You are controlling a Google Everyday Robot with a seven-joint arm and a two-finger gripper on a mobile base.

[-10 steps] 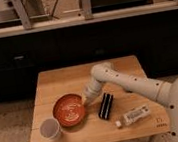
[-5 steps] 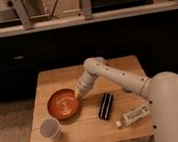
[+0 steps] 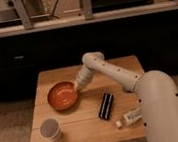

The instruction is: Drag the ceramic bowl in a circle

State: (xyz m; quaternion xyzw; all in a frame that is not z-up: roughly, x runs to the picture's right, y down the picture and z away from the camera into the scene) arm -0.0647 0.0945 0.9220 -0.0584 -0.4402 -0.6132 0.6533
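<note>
Moved: against one second ago, the ceramic bowl (image 3: pixel 62 96) has slid left and toward the table's far side; over the last half second it has gone clearly farther back. The gripper (image 3: pixel 78 86) has travelled with it.
Unmoved: the cup, the black case and the bottle lie where they lay in both earlier views.
Ceramic bowl: upright on the table (image 3: pixel 89 128), in its left half, nearer the left edge than the right one, orange-red inside with a darker rim.
Gripper: down at the bowl's right rim, touching it or just above it.
Jaws: buried against the rim; they are shut, but I cannot tell whether they are clamped on the bowl.
Arm (image 3: pixel 114 74): white, rising from the robot's body (image 3: pixel 161 105) at the right, bent at an elbow over the far side of the table, then dropping to the bowl.
Cup (image 3: pixel 50 129): small, whitish-grey, upright near the front left corner, apart from the bowl.
Black case (image 3: pixel 106 106): long, flat, lying right of the bowl.
Bottle (image 3: pixel 129 118): what looks like a small clear bottle on its side, at the front right, beside the robot's body.
</note>
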